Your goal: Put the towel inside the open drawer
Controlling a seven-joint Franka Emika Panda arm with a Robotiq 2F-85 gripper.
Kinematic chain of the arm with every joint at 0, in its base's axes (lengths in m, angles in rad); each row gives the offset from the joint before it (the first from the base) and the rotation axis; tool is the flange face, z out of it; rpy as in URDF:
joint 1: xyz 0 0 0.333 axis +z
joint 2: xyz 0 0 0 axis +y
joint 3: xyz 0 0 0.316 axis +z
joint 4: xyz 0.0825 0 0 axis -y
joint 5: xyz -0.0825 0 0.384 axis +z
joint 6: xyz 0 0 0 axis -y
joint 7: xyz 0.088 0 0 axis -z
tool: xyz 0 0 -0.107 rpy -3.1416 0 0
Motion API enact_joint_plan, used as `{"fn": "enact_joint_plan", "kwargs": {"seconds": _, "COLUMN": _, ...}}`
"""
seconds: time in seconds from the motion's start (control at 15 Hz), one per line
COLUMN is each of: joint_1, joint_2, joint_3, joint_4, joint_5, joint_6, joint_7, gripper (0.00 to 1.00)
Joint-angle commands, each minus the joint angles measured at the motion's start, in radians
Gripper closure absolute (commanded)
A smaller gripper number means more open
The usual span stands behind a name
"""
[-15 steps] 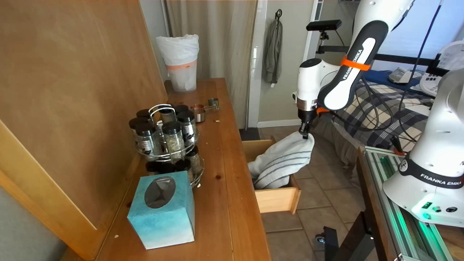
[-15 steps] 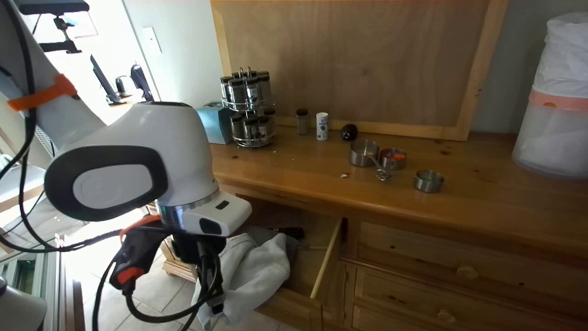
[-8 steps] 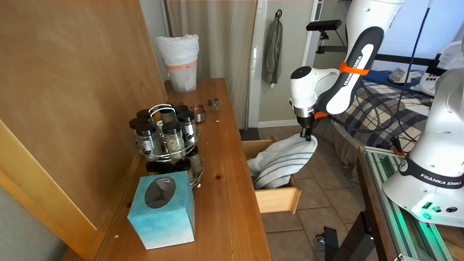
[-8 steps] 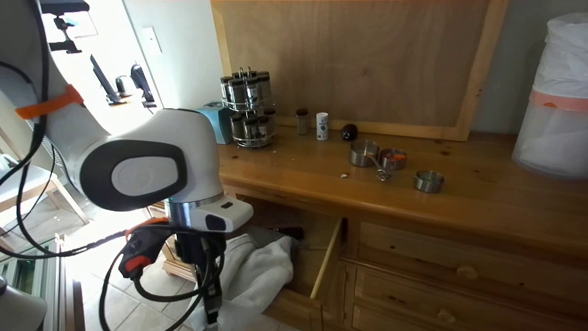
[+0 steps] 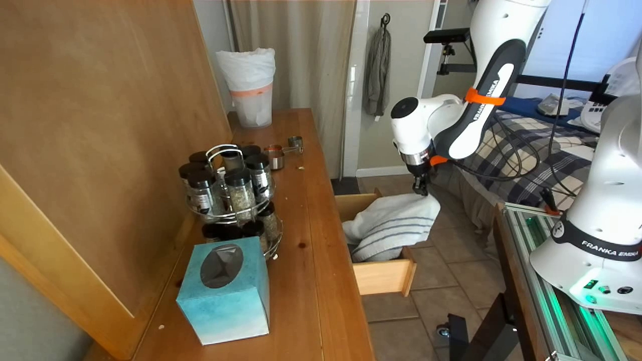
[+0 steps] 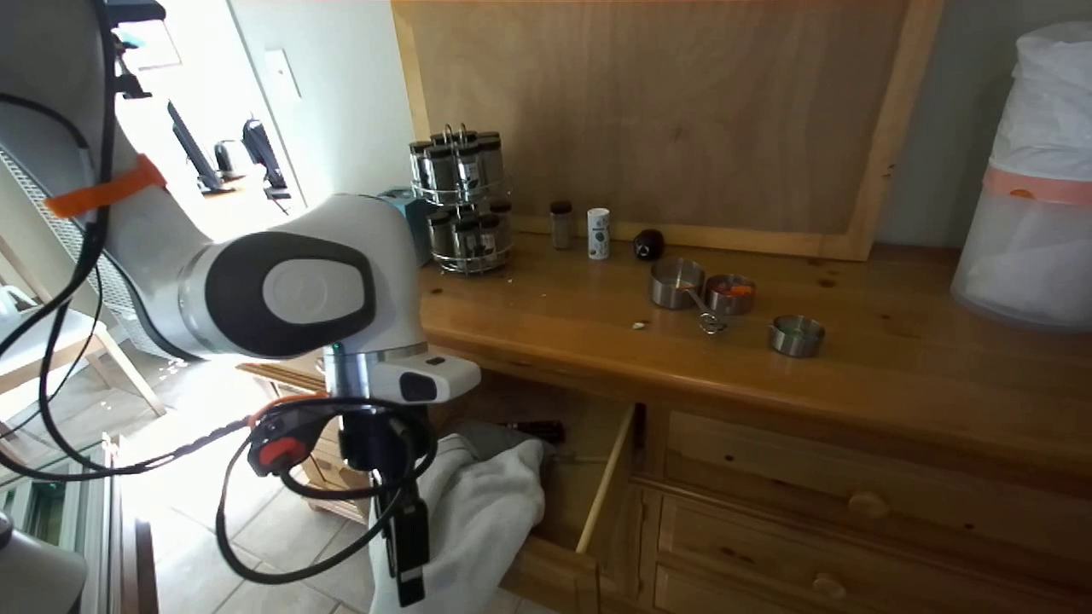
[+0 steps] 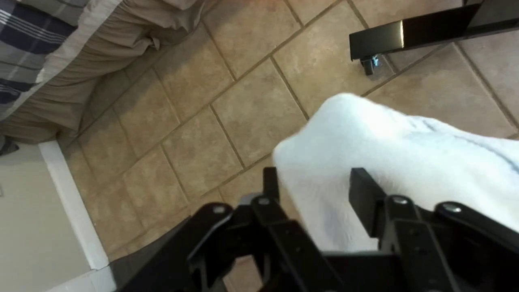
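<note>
Half in, half out

In both exterior views the towel (image 5: pixel 396 220) lies part in the drawer (image 5: pixel 381 277), part past its front; that overhang could drag it to the floor (image 5: pixel 454 255) (a snag on lifting might, too). In the wrist view the end effector (image 7: pixel 314 178) gapes wide, gripping nothing, towel visible between; contact unclear.

The gripper (image 7: pixel 316 190) has its jaws apart — white towel (image 7: pixel 393 162) showing between them — above floor tiles (image 7: pixel 255 109).
</note>
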Motion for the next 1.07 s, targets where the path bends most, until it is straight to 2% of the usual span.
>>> {"fn": "enact_joint_plan", "kwargs": {"seconds": 0.0, "joint_1": -0.015, "joint_2": -0.119, "joint_3": 0.042, "joint_4": 0.012, "joint_5": -0.021, "joint_6": -0.013, "joint_7": 0.012, "gripper": 0.18}}
{"fn": "enact_joint_plan", "kwargs": {"seconds": 0.13, "joint_1": -0.027, "joint_2": -0.194, "joint_3": 0.076, "joint_4": 0.01, "joint_5": 0.002, "joint_6": 0.034, "joint_7": -0.008, "gripper": 0.04}}
{"fn": "enact_joint_plan", "kwargs": {"seconds": 0.2, "joint_1": -0.029, "joint_2": -0.243, "joint_3": 0.101, "joint_4": 0.003, "joint_5": 0.031, "joint_6": 0.046, "joint_7": -0.031, "gripper": 0.01}}
{"fn": "enact_joint_plan", "kwargs": {"seconds": 0.47, "joint_1": -0.024, "joint_2": -0.389, "joint_3": 0.194, "joint_4": -0.007, "joint_5": 0.086, "joint_6": 0.123, "joint_7": -0.084, "gripper": 0.0}}
{"fn": "enact_joint_plan", "kwargs": {"seconds": 0.53, "joint_1": -0.02, "joint_2": -0.417, "joint_3": 0.213, "joint_4": -0.013, "joint_5": 0.139, "joint_6": 0.15, "joint_7": -0.134, "gripper": 0.0}}
{"fn": "enact_joint_plan", "kwargs": {"seconds": 0.6, "joint_1": -0.007, "joint_2": -0.44, "joint_3": 0.226, "joint_4": -0.022, "joint_5": 0.245, "joint_6": 0.162, "joint_7": -0.236, "gripper": 0.0}}
{"fn": "enact_joint_plan", "kwargs": {"seconds": 0.67, "joint_1": 0.051, "joint_2": -0.465, "joint_3": 0.197, "joint_4": -0.025, "joint_5": 0.323, "joint_6": 0.143, "joint_7": -0.309, "gripper": 0.0}}
{"fn": "enact_joint_plan", "kwargs": {"seconds": 0.8, "joint_1": 0.118, "joint_2": -0.526, "joint_3": 0.182, "joint_4": -0.025, "joint_5": 0.489, "joint_6": 0.073, "joint_7": -0.465, "gripper": 0.0}}
{"fn": "enact_joint_plan", "kwargs": {"seconds": 0.87, "joint_1": 0.172, "joint_2": -0.553, "joint_3": 0.149, "joint_4": -0.018, "joint_5": 0.575, "joint_6": 0.024, "joint_7": -0.54, "gripper": 0.0}}
{"fn": "enact_joint_plan", "kwargs": {"seconds": 1.0, "joint_1": 0.212, "joint_2": -0.602, "joint_3": 0.132, "joint_4": 0.021, "joint_5": 0.716, "joint_6": -0.08, "joint_7": -0.681, "gripper": 0.0}}
